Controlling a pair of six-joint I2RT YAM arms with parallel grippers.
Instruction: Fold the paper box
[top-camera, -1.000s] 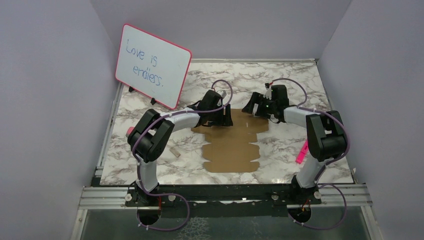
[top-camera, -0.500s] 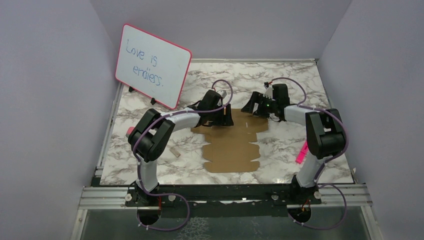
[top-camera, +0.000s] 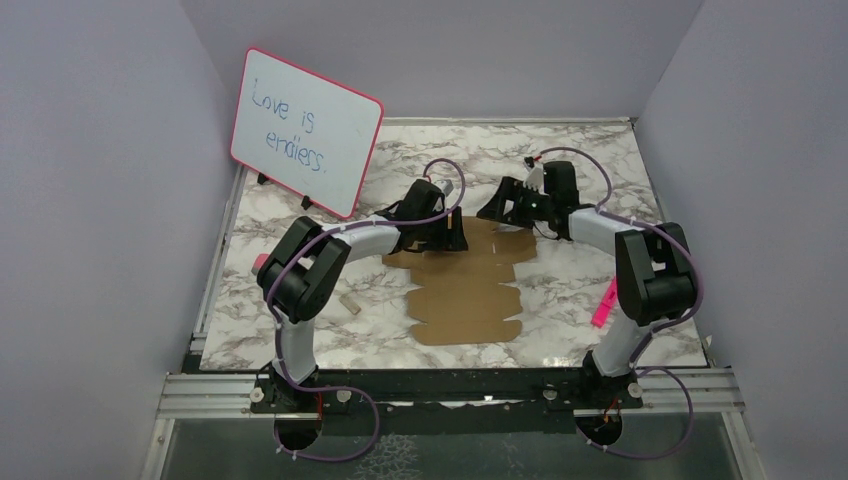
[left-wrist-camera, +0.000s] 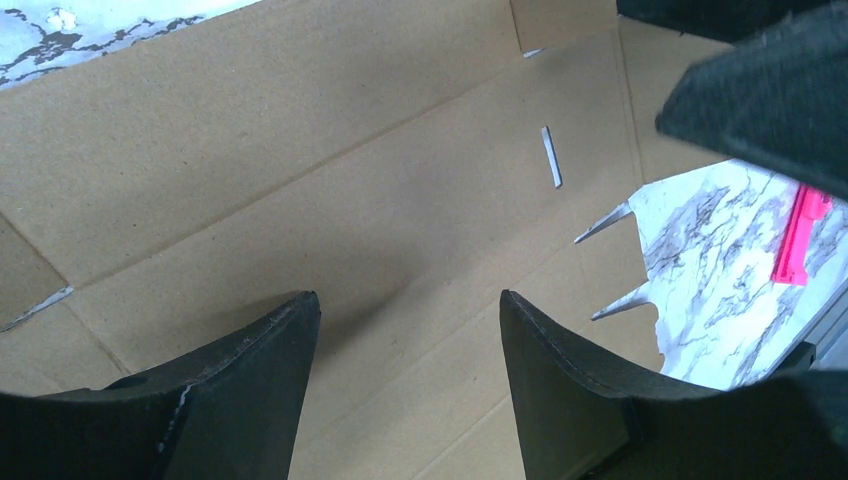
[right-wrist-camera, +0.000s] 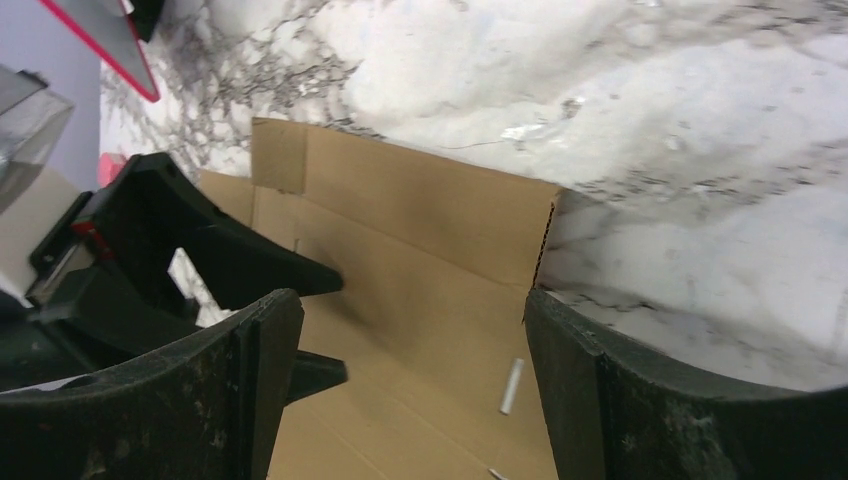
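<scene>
Marble tabletop, paper box lying flat. Left gripper, right gripper both open at far end, nothing held. Risk: unpinned sheet skids when flap gets pushed.

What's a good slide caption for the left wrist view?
Open left gripper over a flat brown corrugated cardboard sheet on the white marble-patterned table.

Whiteboard with a pink frame sits propped at the back left, tilted, with "Love is endless." handwritten in blue. The table has a white-and-grey marble look. There's a bright pink stick-shaped thing lying near the right edge, can't tell what it is. A small tan scrap lies front left. Plain lavender walls all around, and a metal rail runs along the front.
</scene>
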